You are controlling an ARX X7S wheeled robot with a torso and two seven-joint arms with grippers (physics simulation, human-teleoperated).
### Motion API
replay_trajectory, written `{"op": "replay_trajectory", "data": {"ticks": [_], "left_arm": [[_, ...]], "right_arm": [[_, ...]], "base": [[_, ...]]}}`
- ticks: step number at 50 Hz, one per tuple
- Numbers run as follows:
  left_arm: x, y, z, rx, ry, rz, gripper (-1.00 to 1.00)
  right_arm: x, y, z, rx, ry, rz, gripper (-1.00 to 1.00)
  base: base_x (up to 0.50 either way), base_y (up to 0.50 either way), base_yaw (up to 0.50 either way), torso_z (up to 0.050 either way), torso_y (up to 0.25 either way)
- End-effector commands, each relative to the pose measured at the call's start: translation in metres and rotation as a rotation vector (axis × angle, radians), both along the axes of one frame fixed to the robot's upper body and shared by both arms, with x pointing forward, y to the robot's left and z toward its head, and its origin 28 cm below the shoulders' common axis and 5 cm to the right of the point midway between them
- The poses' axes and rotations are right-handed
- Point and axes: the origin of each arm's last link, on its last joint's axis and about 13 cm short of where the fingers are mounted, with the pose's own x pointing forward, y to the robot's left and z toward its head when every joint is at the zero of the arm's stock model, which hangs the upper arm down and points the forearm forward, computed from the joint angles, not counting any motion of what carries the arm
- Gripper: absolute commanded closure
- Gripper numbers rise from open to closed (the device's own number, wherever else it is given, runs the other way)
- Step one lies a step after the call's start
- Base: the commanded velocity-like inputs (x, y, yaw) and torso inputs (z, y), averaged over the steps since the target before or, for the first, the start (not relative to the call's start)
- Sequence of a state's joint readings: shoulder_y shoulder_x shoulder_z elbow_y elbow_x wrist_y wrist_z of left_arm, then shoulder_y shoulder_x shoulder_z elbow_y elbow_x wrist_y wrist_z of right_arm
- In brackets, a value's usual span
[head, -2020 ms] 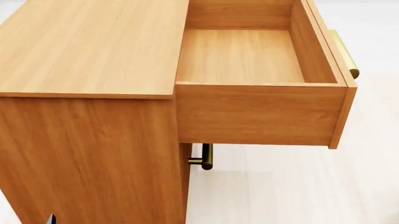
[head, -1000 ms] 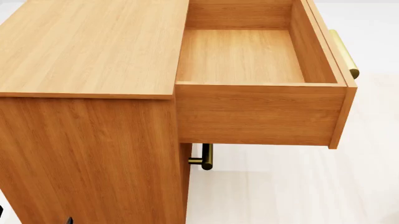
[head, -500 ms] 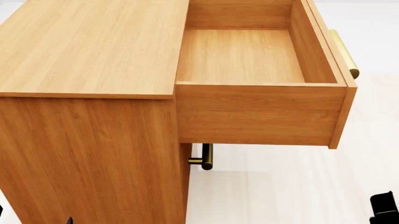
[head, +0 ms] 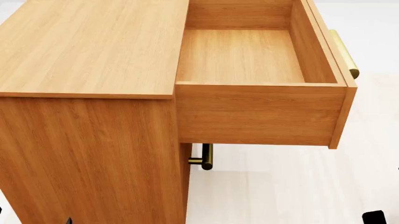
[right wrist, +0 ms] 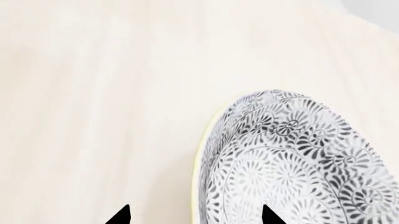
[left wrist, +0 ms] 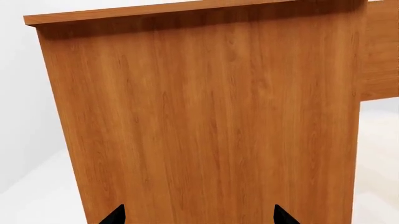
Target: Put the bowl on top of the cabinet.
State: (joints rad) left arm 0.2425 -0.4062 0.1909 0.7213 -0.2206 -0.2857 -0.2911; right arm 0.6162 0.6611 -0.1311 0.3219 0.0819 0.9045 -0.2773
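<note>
The right gripper (right wrist: 194, 215) points at the bowl (right wrist: 293, 163), tips apart. The left gripper (left wrist: 198, 215), tips apart, faces the cabinet (left wrist: 206, 126).

An orange-brown cabinet (head: 87, 116) stands on a pale floor (head: 281, 186), its top drawer (head: 259, 84) pulled open — brass handle (head: 345, 53) at the front.

Our head view: above cabinet (head: 93, 46); left wrist close on its side, shared; right wrist faces floor (right wrist: 93, 93)

Floral bowl (right wrist: 293, 163) upright on floor; wood cabinet (head: 93, 46) top bare, drawer open.
</note>
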Motion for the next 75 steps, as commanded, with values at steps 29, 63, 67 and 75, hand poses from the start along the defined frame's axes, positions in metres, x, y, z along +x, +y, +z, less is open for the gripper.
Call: {"op": "replay_trajectory", "data": {"ticks": [29,63,67,75], "left_arm": [[-0.002,0.001,0.003,-0.012,0.005,-0.005,-1.0],[-0.009,0.006,0.01,0.025,-0.008,-0.021,-1.0],[-0.011,0.008,0.011,0.03,-0.015,-0.023,-1.0],[-0.014,0.009,0.015,0.023,-0.025,-0.03,-1.0]], "right_arm": [[-0.021,-0.005,0.012,-0.048,-0.013,-0.078,1.0],[-0.135,0.03,0.195,-0.255,-0.281,-0.132,1.0],[-0.137,0.033,0.208,-0.274,-0.296,-0.126,1.0],[-0.133,0.047,0.247,-0.34,-0.354,-0.136,1.0]], "base": [[0.0,0.0,0.0,0.0,0.0],[0.0,0.0,0.0,0.0,0.0],[0.0,0.0,0.0,0.0,0.0],[0.0,0.0,0.0,0.0,0.0]]}}
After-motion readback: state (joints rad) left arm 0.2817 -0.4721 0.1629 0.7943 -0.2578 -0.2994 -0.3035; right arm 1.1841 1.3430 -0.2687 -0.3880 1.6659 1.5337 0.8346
